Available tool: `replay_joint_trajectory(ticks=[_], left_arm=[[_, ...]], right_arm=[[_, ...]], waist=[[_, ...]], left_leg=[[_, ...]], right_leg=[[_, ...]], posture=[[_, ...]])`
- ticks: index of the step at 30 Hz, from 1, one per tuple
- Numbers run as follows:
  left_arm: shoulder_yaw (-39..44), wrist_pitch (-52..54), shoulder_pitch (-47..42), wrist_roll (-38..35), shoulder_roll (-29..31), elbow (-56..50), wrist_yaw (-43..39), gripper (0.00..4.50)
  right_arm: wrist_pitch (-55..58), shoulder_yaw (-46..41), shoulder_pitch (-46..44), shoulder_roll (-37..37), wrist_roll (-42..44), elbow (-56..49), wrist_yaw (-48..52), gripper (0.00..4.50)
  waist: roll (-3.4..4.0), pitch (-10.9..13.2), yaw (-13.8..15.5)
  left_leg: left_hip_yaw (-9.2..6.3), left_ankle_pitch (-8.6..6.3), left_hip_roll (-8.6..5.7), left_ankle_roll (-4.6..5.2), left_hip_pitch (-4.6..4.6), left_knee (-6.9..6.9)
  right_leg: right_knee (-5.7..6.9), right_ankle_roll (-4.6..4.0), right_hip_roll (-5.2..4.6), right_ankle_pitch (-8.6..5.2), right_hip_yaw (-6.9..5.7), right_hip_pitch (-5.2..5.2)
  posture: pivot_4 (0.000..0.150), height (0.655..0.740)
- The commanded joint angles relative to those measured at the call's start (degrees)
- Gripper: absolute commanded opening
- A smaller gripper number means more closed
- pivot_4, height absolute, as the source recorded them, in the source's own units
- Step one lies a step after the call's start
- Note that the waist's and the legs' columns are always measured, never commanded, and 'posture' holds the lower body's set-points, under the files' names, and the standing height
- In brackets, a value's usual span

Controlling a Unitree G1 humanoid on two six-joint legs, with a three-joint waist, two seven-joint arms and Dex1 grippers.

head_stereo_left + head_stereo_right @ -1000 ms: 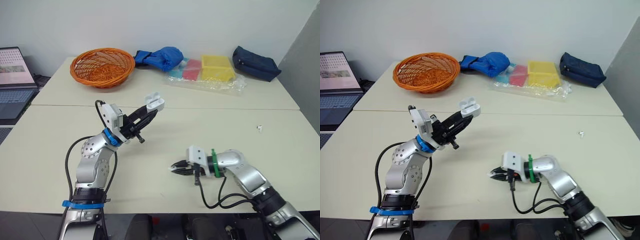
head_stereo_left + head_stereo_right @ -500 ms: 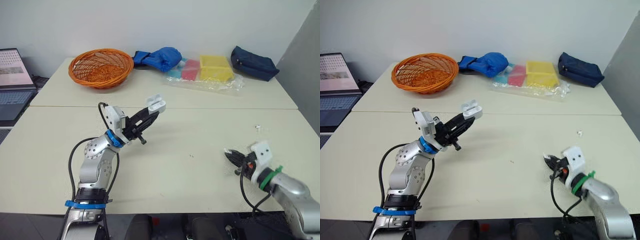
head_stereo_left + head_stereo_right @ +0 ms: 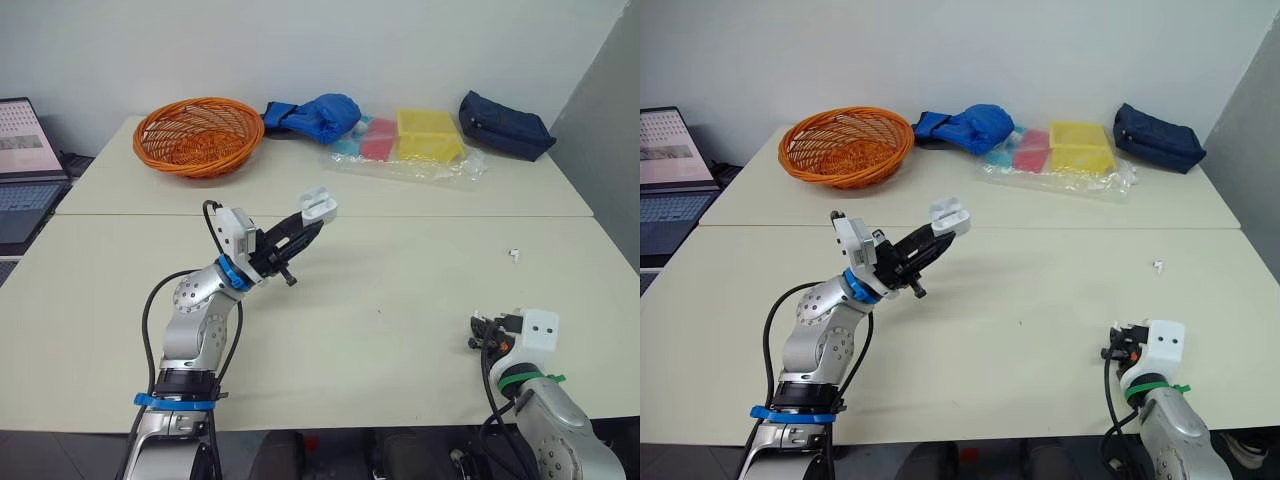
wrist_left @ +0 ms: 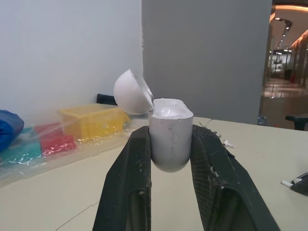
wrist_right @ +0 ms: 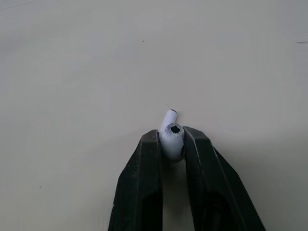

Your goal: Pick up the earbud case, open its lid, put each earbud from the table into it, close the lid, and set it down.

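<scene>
Gripping a white earbud case [image 4: 170, 137] by its lower body, the jaws of the left gripper [image 3: 301, 226] are clenched on its two sides. The case stands upright between them, and its rounded lid [image 4: 132, 91] is swung open on the hinge. In the left eye view the case is raised above the tabletop [image 3: 400, 290], just left of the frame's centre. The jaws of the right gripper [image 5: 172, 143] are clenched on a small white earbud [image 5: 171, 126], whose stem pokes out beyond the fingertips over bare tabletop. This gripper sits at the lower right of the left eye view. A second earbud [image 3: 513, 255] lies on the tabletop at the right of the frame, at mid-height and well apart from both grippers.

Along the upper part of the frame, from left to right:
- a laptop [image 3: 22, 150] at the left edge
- an orange basket [image 3: 197, 132]
- a blue bag [image 3: 318, 114]
- a clear packet [image 3: 415, 150] holding coloured boxes
- a dark pouch [image 3: 505, 126]
</scene>
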Motion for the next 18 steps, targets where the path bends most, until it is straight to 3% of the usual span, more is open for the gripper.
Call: replay_joint_trajectory(ticks=[1,4,6,15,18], left_arm=[[0.58,-0.55,-0.06,-0.87,0.46,-3.20,0.26,0.76],[0.56,-0.57,-0.15,-0.86,0.49,-3.01,0.24,0.76],[0.64,-0.69,0.07,-0.96,0.54,-2.98,0.10,0.76],[0.60,-1.93,0.51,-0.92,-0.18,-1.77,-0.32,0.76],[0.44,-2.43,0.37,-0.89,-0.64,-1.21,-0.36,0.76]], right_arm=[[0.23,0.08,-0.60,-0.79,0.16,0.02,-1.06,1.91],[0.29,1.08,-1.25,-2.19,0.93,0.37,0.46,2.99],[0.74,0.22,-1.96,-7.91,2.23,-0.85,5.26,3.62],[1.51,-8.78,-7.58,-32.03,9.46,-2.95,21.44,3.62],[-3.92,-4.06,-13.56,-45.80,12.06,1.27,40.55,3.62]], waist=[[0.00,0.00,0.01],[-0.01,-0.01,0.01],[0.00,0.00,0.00],[0.01,0.01,-0.01],[0.05,0.03,-0.28]], left_leg=[[0.00,0.00,0.00,0.00,0.00,0.01],[0.00,0.00,0.00,0.00,0.02,0.06],[0.01,0.00,-0.01,0.00,0.02,0.07],[0.10,0.00,-0.09,0.00,-0.01,0.02],[0.07,0.00,-0.05,0.01,0.06,-0.02]], right_leg=[[0.02,0.00,-0.01,0.00,0.00,0.00],[0.02,-0.31,-0.04,-0.17,0.01,0.03],[0.02,-0.31,-0.06,-0.17,0.06,0.03],[-0.05,0.04,-0.02,0.01,0.03,0.01],[-0.01,0.02,0.07,0.01,0.03,0.03]], posture=[[0.150,0.7400],[0.150,0.7400],[0.150,0.7400],[0.150,0.7400],[0.150,0.7400]])
